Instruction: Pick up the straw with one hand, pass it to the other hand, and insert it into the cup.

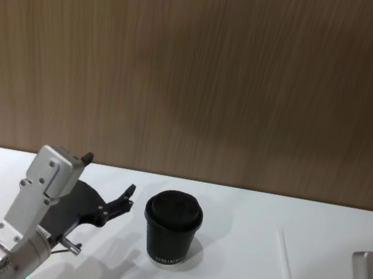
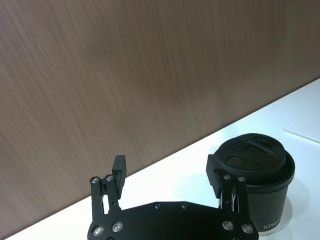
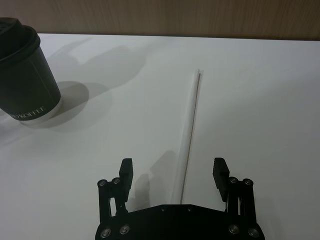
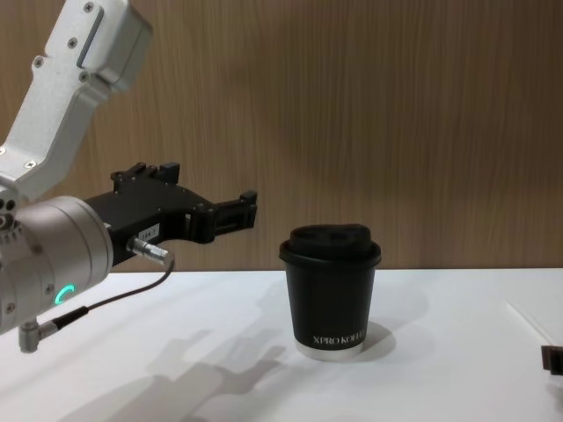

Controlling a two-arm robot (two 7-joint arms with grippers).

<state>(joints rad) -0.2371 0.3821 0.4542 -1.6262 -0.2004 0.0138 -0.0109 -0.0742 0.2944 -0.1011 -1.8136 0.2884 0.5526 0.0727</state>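
1. Straw (image 3: 189, 130) lies flat near the table's (image 1: 245, 214) right edge, its near end under the right tool (image 3: 172, 165), which is spread wide astride it; lower squarely and close gently so it cannot roll.
2. Left tool (image 2: 166, 165), also wide, hovers just left of the cup (image 1: 172, 226) at mid-table, well apart from the straw.

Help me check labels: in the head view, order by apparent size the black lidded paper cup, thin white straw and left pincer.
1. Black lidded paper cup and black long-fingered left pincer: look alike; pincer nearer, so unranked.
2. Thin white straw: smallest.
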